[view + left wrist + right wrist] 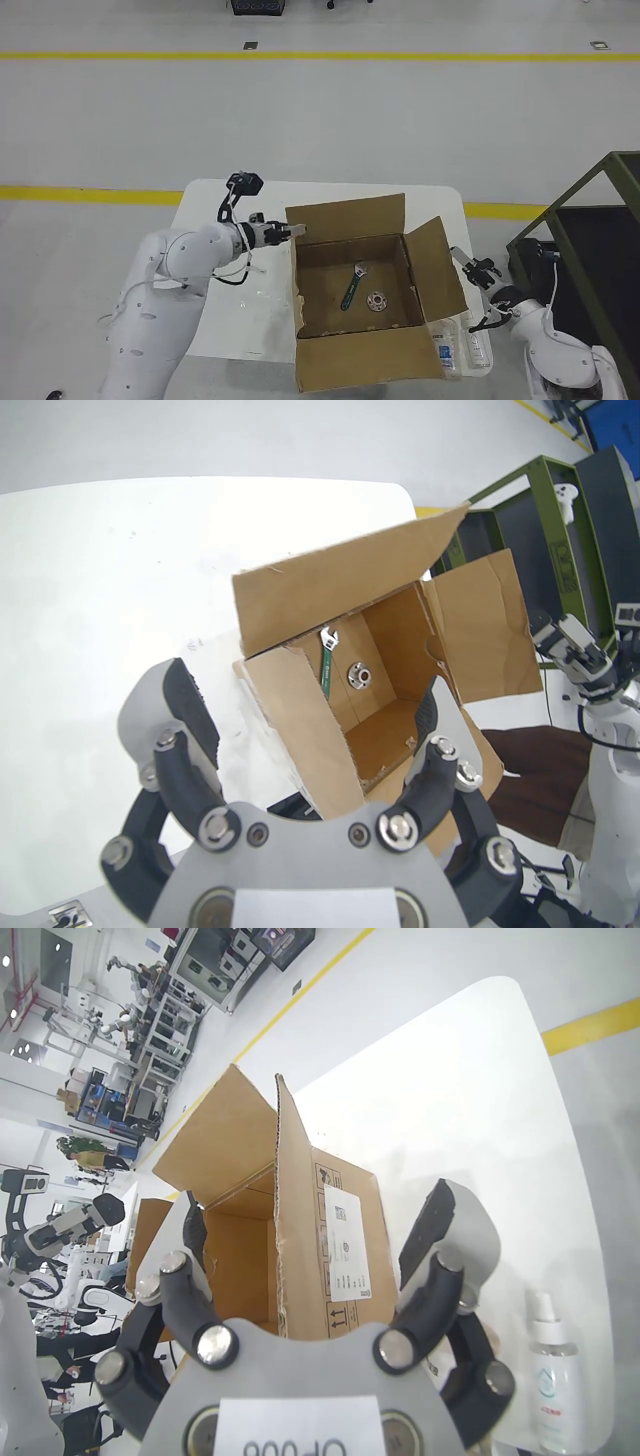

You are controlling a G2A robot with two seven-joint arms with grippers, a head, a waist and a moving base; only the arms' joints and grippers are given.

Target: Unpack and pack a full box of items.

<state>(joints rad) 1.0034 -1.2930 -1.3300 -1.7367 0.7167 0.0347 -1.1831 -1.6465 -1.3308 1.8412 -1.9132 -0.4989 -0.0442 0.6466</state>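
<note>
My left gripper (307, 690) and right gripper (315, 1213) both stood spread wide, flanking the brown cardboard box (345, 222). On its floor lay a green-handled steel wrench (327, 662) beside a round metal flange (360, 675); stiff, weighty, I judged, best pinched mid-handle.

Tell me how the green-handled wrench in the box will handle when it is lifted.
The wrench looks like solid metal, so it is probably rigid and heavy for its slim size. It lies flat on the floor of the box, so it should not roll, though its low profile may be hard to pinch. Held by the handle end, its head would likely droop.
</note>
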